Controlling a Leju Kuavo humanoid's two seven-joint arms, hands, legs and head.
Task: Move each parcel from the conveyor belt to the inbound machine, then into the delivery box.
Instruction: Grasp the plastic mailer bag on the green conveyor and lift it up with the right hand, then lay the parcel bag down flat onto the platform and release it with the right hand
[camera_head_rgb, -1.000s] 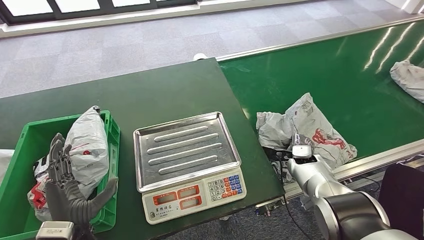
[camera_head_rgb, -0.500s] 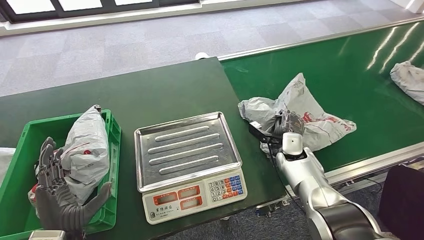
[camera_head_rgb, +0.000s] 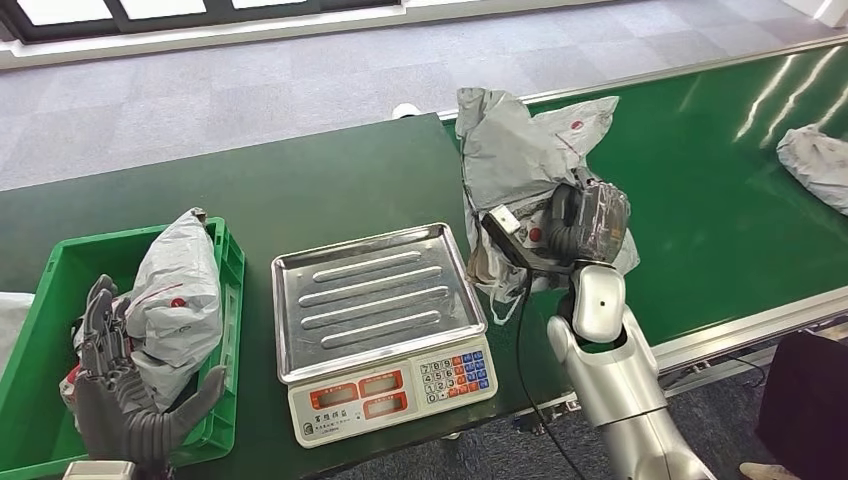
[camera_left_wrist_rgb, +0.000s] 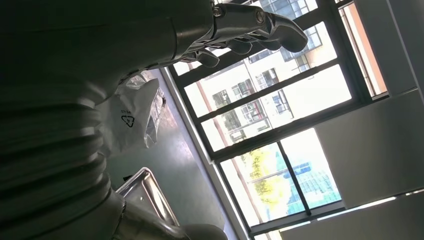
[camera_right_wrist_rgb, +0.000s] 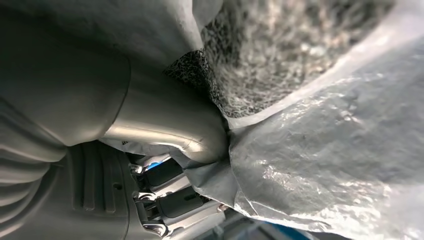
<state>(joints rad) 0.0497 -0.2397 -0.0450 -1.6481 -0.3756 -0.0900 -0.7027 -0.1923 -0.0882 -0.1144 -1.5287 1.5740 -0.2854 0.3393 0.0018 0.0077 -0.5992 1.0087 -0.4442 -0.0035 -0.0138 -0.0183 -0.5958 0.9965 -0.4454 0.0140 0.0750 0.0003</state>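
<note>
The grey parcel (camera_head_rgb: 520, 160) hangs in the right hand (camera_head_rgb: 590, 222), gripped and lifted clear of the conveyor belt (camera_head_rgb: 720, 180), just right of the scale's tray (camera_head_rgb: 372, 295), likely its next stop. The tray's rim has room on all sides but the right. The left hand (camera_head_rgb: 120, 400), fingers spread and holding nothing, hovers over the near end of the green box (camera_head_rgb: 50, 300).

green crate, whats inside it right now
The green crate holds a grey parcel leaning against its right wall, with red-printed packaging beneath. The left hand hovers in front, hiding the near part of the crate floor.
</note>
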